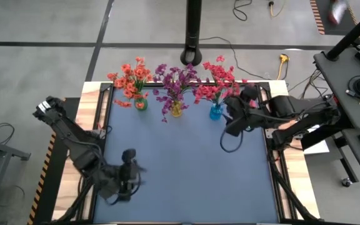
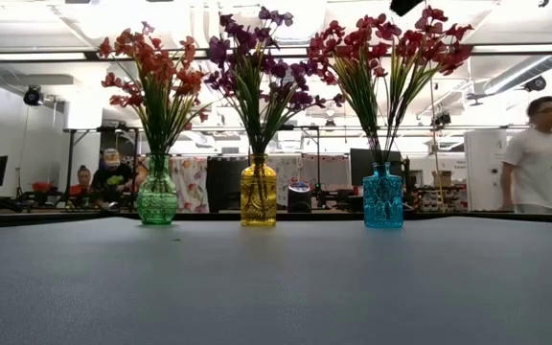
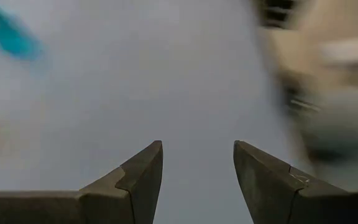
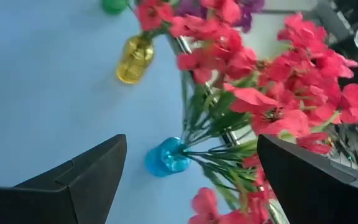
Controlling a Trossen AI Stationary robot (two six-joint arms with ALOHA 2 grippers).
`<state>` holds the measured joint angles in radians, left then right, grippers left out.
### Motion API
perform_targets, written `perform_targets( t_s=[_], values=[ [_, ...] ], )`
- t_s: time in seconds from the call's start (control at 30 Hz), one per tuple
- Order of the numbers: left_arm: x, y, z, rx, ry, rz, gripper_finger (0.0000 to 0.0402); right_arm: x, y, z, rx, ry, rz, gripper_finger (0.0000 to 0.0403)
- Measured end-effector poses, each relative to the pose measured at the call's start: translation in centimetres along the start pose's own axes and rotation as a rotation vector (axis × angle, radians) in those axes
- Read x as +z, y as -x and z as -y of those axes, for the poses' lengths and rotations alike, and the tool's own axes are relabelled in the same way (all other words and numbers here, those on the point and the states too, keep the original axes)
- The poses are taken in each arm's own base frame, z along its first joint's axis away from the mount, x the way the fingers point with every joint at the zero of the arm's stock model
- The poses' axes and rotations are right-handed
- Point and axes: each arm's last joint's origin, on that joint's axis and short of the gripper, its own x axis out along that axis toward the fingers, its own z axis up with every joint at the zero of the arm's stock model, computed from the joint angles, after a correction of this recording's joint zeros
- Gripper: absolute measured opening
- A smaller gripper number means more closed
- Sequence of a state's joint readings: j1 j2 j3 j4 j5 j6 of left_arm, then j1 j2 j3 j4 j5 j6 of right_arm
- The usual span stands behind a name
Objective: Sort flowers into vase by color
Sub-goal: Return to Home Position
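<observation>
Flowers [image 1: 175, 81] all housed, by the look of it?

— Three bunches, stems upright, in a row along the far edge of the tabletop [image 1: 186, 181]: orange in the green vase [image 2: 157, 199], purple in the yellow vase [image 2: 259, 196], pink in the blue vase [image 2: 382, 198].

And the arms?

— The right gripper [image 4: 191, 138] is the nearer one. Its fingers are wide apart and empty, and it hangs just beside the pink bunch (blossoms crowd that wrist view). From it the bunch lies towards the far edge and the middle, so I'd judge a retreat should go outward and back, clear of the petals. The left gripper [image 3: 197, 146], also apart and empty, is well away over the near-left tabletop.

Anything you can't see?

— The low view shows only the right gripper's fingertips, not the left arm. The left wrist view shows little beyond bare tabletop. Whether any blossom touches the right arm, I cannot tell.
</observation>
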<state>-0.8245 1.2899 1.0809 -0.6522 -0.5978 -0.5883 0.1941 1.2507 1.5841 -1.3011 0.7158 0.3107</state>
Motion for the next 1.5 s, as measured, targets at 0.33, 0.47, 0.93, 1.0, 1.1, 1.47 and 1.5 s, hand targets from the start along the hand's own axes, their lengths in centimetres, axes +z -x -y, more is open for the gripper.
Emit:
perform_targets(
  t_s=[0.33, 0.47, 0.93, 1.0, 1.1, 1.47, 1.5],
  values=[
    [-3.8, 3.6, 5.0, -0.269, 0.078, 0.022, 0.0168, -4.2, 5.5, -5.2, 0.195, 0.121, 0.187, 0.0354],
    [-4.6, 2.4, 5.9, -0.384, -0.149, 0.183, 0.0144, -7.3, 5.8, -8.7, 0.227, 0.166, 0.315, 0.0354],
    [-8.4, -7.2, -1.8, -0.668, -0.194, 0.131, 0.0014, -10.2, 1.3, -13.4, 0.510, 0.192, 0.731, 0.0352],
    [-9.3, -7.9, -3.3, -0.707, -0.166, 0.114, 0.0004, -10.3, 0.1, -12.7, 0.519, 0.177, 0.773, 0.0352],
    [-10.2, -8.3, -5.0, -0.749, -0.033, 0.031, 0.0005, -10.6, -1.5, -11.3, 0.513, 0.138, 0.775, 0.0352],
    [-10.3, -3.1, -8.3, -0.681, -0.126, 0.037, 0.0000, -13.7, -3.4, -7.6, 0.489, 0.010, 0.769, 0.0352],
    [-10.3, -2.5, -8.6, -0.660, -0.150, 0.069, 0.0000, -14.0, -3.4, -7.3, 0.490, 0.004, 0.776, 0.0352]
  ],
)
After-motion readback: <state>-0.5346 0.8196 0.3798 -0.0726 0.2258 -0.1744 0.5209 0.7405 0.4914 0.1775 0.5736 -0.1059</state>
